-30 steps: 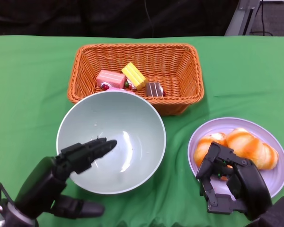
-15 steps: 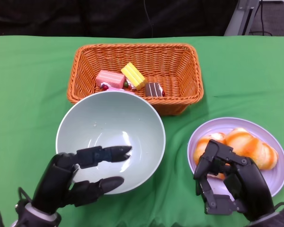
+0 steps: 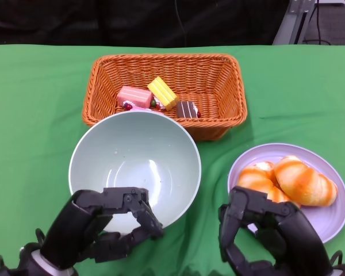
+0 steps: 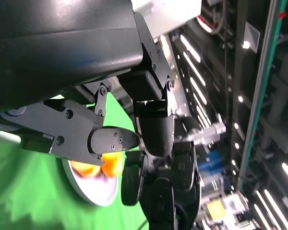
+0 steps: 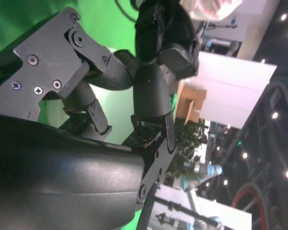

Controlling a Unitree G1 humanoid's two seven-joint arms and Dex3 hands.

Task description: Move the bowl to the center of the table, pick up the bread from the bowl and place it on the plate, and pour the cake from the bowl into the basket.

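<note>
Now both hands have drawn back, fingers curled, holding nothing: left hand [image 3: 103,227] off the empty bowl [image 3: 135,171], right hand [image 3: 264,233] beside the bread [image 3: 287,183]. The task looks complete.

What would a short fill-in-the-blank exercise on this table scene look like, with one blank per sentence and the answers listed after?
1. The cake pieces lie inside the orange wicker ____.
2. The two orange-striped breads rest on the lilac ____.
3. The pale green bowl holds ____ food.
4. The bowl stands between the basket and the robot's ____ hand.

Missing words: basket; plate; no; left
</note>
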